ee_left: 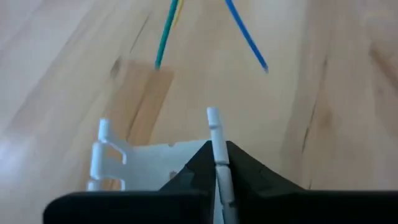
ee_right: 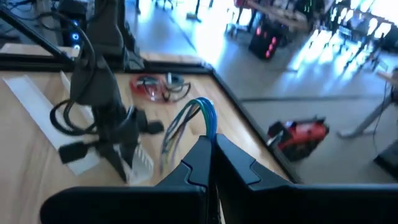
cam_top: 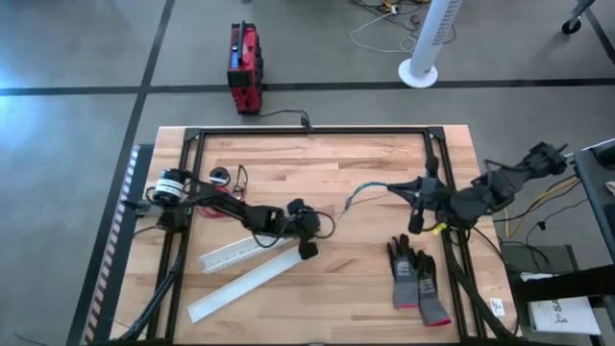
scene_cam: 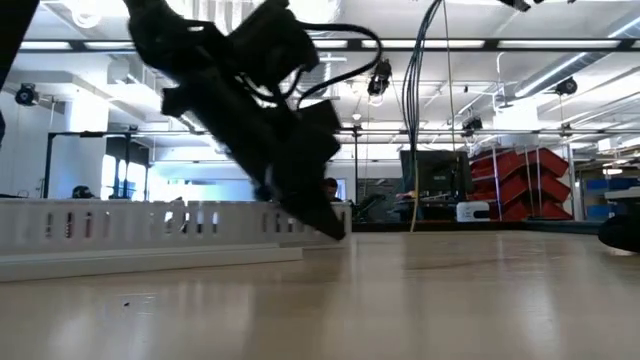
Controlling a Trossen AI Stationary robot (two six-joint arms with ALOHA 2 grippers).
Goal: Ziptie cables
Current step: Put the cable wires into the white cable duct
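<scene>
High view: butcher-block table (cam_top: 365, 288) inside a black frame, grey floor around it, red box (cam_top: 244, 67) and a white fan base (cam_top: 420, 73) beyond the far edge.
Left gripper (cam_top: 307, 248) is clenched on the end of a white slotted strip (cam_top: 252, 248); a second strip (cam_top: 242, 284) lies nearer. Right gripper (cam_top: 416, 223) grasps the cables (ee_right: 202, 112), a blue-green bundle held up over table centre; red-black coil (cam_top: 225, 177) sits far-left. Gloves (cam_top: 416, 279) near right. Low view: shelving, red bins (scene_cam: 520, 180) behind.
</scene>
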